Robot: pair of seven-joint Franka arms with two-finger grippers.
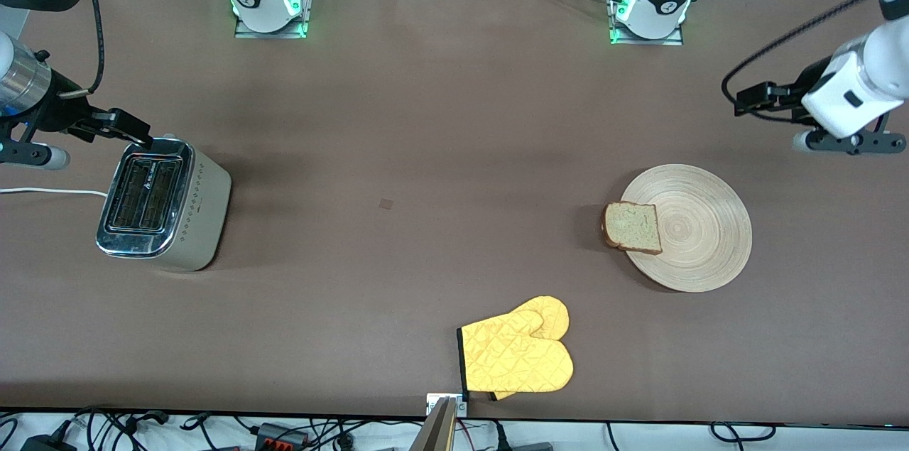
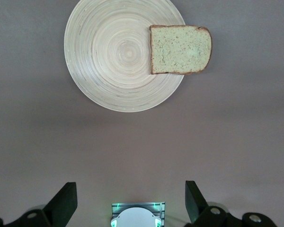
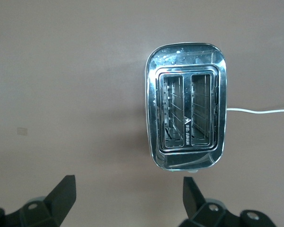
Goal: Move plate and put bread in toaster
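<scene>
toaster cord (image 1: pixel 50 191) cut off at edge

Even, diffuse overhead light; all three views are bright and sharp. Soft shadows fall on the table (image 1: pixel 426 153) beside the toaster (image 1: pixel 165 204), darkest toward the table's middle, and a thin one edges the bread (image 1: pixel 632 226). The toaster's chrome top (image 3: pixel 185 106) carries mirror reflections and small specks of glare. Green lights glow at both arm bases (image 1: pixel 270 18).

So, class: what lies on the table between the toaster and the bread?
Only bare table, as the front view shows, between the toaster and the bread; the yellow oven mitt lies nearer the camera.
</scene>
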